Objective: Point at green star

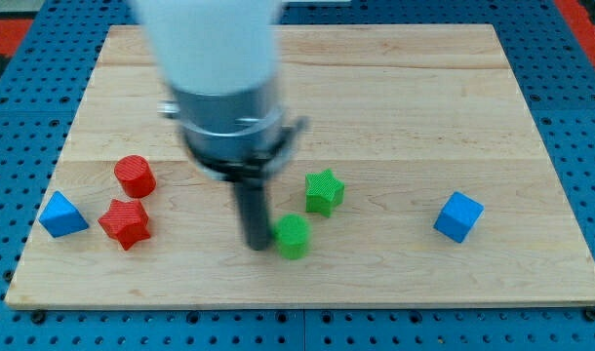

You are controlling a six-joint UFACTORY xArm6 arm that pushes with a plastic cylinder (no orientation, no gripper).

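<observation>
The green star [324, 190] lies on the wooden board [395, 107], a little right of the board's middle. My tip [257, 244] is at the end of the dark rod, below and to the left of the star, a short way from it. A green block [293, 236], roundish in shape, sits right next to my tip on its right side, just below the star. The arm's large white and grey body hides the board above the rod.
A red cylinder [135, 175] and a red star [126, 222] lie at the view's left. A blue block [61, 215] sits at the left edge. A blue cube [458, 216] lies at the view's right.
</observation>
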